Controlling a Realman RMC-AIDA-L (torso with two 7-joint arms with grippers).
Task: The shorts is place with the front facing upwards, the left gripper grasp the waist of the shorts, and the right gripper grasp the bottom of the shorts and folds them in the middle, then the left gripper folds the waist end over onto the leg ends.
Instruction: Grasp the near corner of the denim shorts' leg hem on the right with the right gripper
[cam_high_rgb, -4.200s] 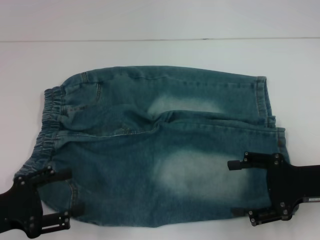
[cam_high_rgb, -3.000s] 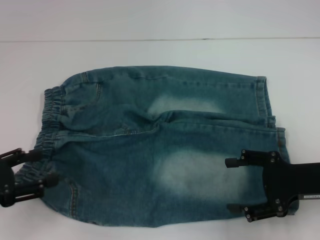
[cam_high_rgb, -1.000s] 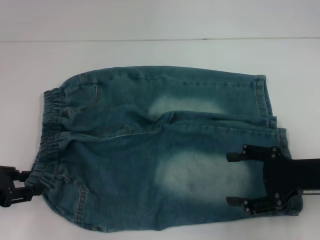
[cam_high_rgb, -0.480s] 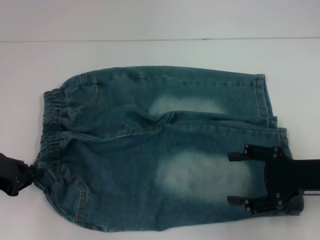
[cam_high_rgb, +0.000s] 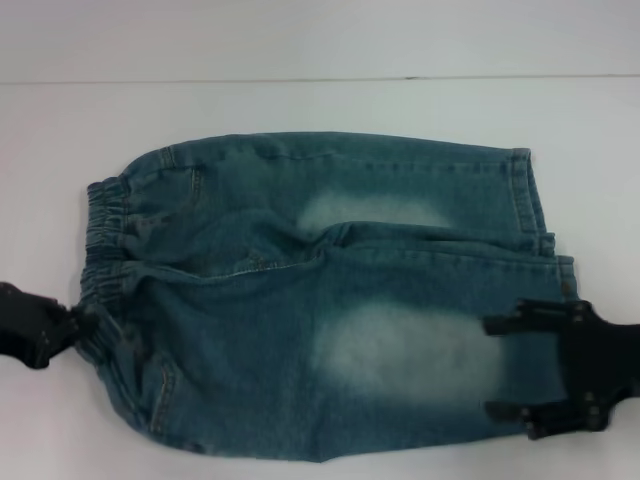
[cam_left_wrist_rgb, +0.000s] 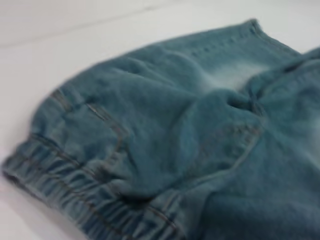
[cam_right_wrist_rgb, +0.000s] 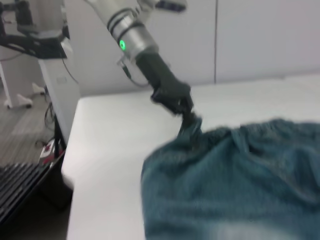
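Blue denim shorts (cam_high_rgb: 330, 300) lie flat on the white table, with the elastic waist (cam_high_rgb: 105, 250) to the left and the leg hems (cam_high_rgb: 535, 215) to the right. My left gripper (cam_high_rgb: 72, 328) is at the near corner of the waist. The right wrist view shows it (cam_right_wrist_rgb: 189, 120) shut on the waistband, with the cloth pulled up into a small peak. Over the near leg's end, my right gripper (cam_high_rgb: 488, 366) stands open, both fingertips at the right edge of the faded patch. The left wrist view shows the waist (cam_left_wrist_rgb: 75, 195) and pocket area close up.
The white table (cam_high_rgb: 320, 100) stretches around the shorts, and its far edge runs along the top of the head view. The right wrist view shows the table's left edge (cam_right_wrist_rgb: 70, 165), with floor, cables and equipment beyond it.
My left gripper has slid outward from over the waist to its near corner and shut on it, bunching the cloth. The right gripper has shifted right toward the leg hem.
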